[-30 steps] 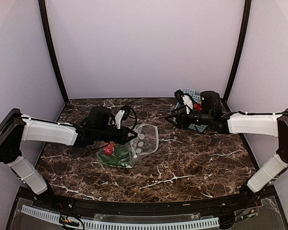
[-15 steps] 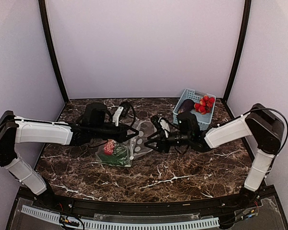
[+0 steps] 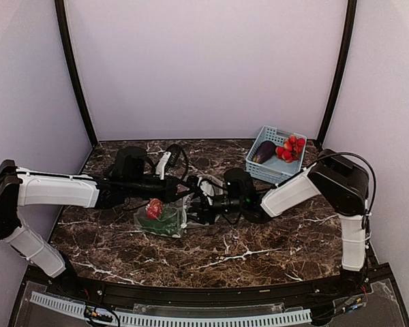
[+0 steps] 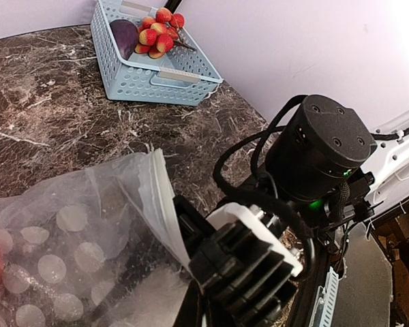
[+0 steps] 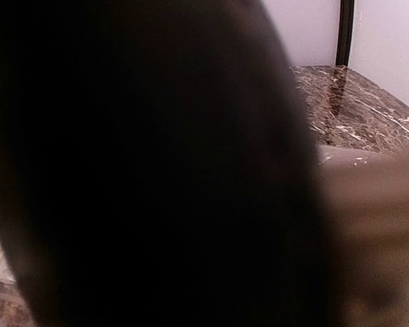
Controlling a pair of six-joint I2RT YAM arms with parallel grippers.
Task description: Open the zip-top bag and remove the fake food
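The zip-top bag (image 3: 169, 219) lies at mid-table, clear with pale dots (image 4: 51, 269). A red piece (image 3: 153, 208) and green pieces (image 3: 168, 223) of fake food show inside it. My left gripper (image 3: 183, 195) is shut on the bag's rim (image 4: 155, 197) and holds it lifted. My right gripper (image 3: 199, 204) reaches from the right into the bag's mouth, its black body (image 4: 249, 266) close against the rim. Its jaws are partly open. The right wrist view is blocked by a dark shape.
A light-blue basket (image 3: 271, 171) stands at the back right, holding a purple eggplant (image 3: 262, 152) and a cluster of red balls (image 3: 290, 148). The right arm's cables (image 4: 245, 170) hang near the bag. Purple walls close the table's back and sides.
The right arm swung from the basket across to the bag's mouth, leaving the eggplant and red balls in the basket. The left gripper kept its hold on the rim.
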